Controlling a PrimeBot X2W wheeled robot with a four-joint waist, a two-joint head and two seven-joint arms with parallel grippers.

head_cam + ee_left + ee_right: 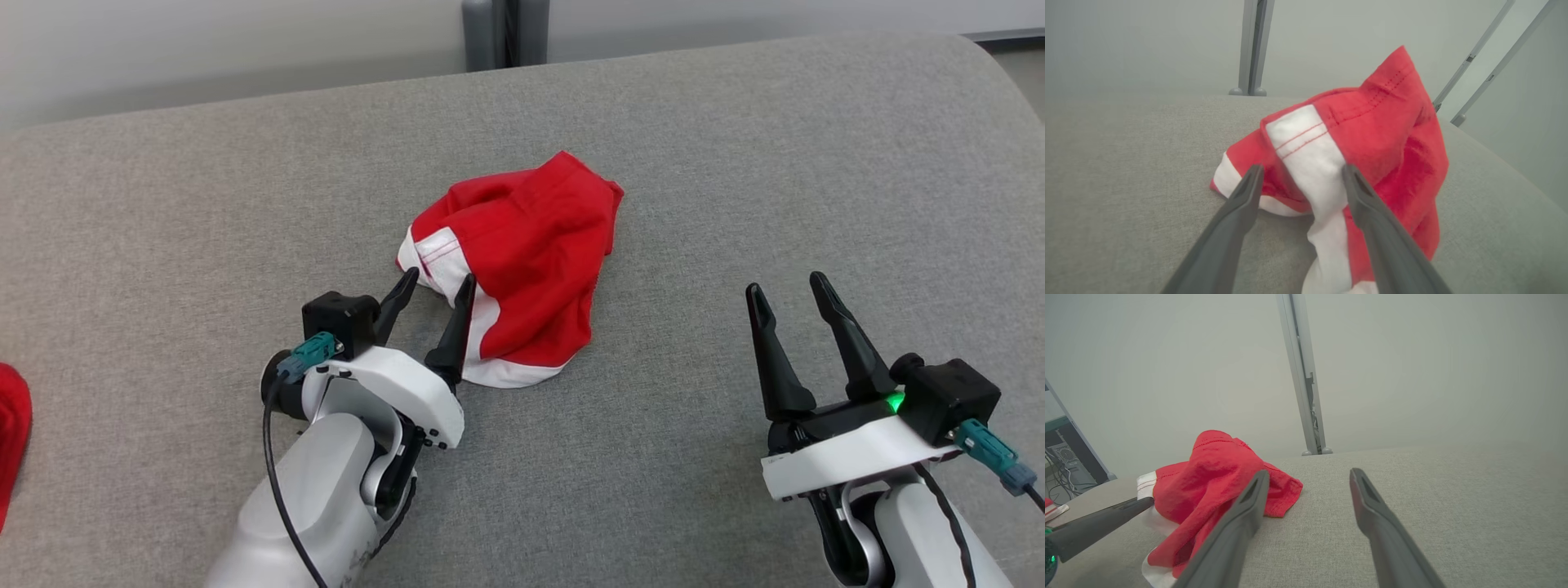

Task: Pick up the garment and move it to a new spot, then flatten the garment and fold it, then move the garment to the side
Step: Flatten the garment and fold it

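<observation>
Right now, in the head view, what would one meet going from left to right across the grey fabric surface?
A red cloth piece at the left edge → left gripper with two dark fingers → crumpled red and white garment → right gripper with two dark fingers.

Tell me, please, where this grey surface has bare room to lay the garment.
Bare fabric lies between the garment and the right end effector, along the far edge of the grey surface, and left of the left end effector up to the red cloth. It is crowded where the left end effector flanks the garment's white band.
</observation>
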